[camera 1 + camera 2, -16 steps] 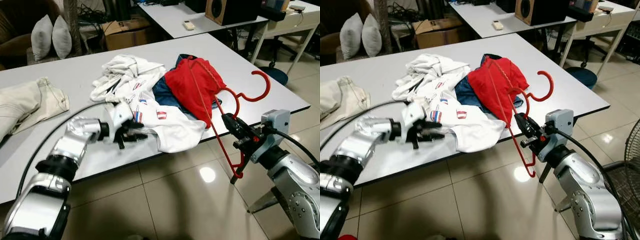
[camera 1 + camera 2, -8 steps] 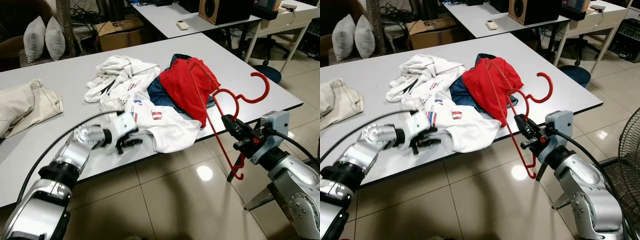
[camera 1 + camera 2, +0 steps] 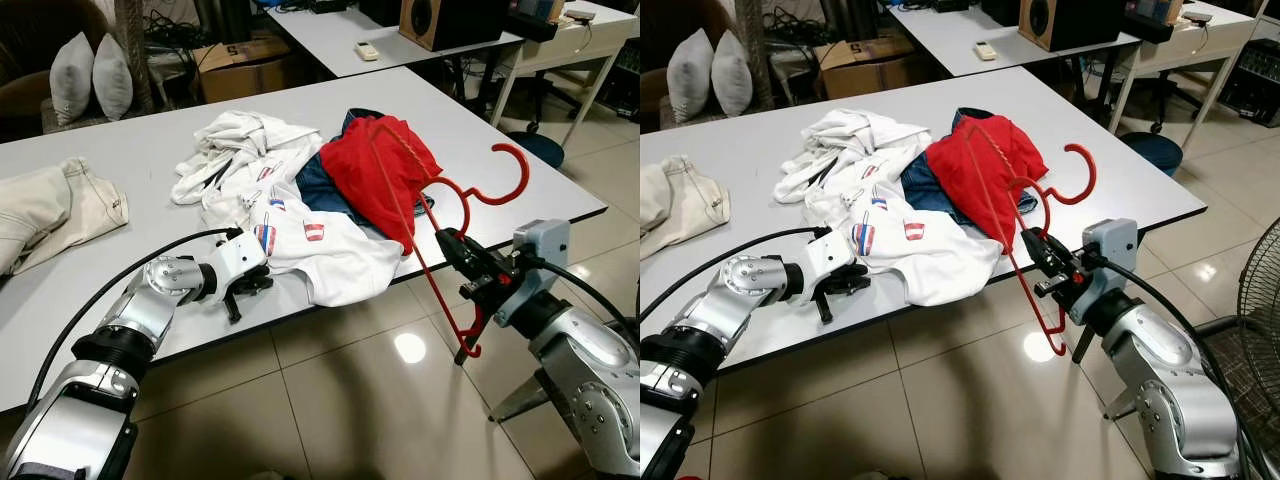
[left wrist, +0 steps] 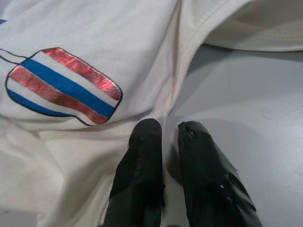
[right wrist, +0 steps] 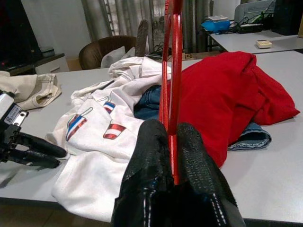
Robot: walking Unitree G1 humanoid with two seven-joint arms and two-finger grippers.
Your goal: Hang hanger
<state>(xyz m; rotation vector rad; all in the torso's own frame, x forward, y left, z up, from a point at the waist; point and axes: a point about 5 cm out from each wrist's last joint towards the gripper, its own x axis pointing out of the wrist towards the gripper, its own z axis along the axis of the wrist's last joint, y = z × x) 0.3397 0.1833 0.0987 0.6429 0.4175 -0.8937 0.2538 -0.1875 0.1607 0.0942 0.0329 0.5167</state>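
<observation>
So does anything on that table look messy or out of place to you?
Yes. The clothes lie in a crumpled heap: a white shirt hangs over the table edge, with a red garment bunched on jeans. The right gripper holds the red hanger bare, beside the table.

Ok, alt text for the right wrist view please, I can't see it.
The right gripper is shut on a red hanger that rises upright from its fingers. Behind it, a red garment and a white shirt lie on the table.

A white shirt [image 3: 320, 250] lies on the table [image 3: 150, 150], red garment [image 3: 385, 170] to its right.
</observation>
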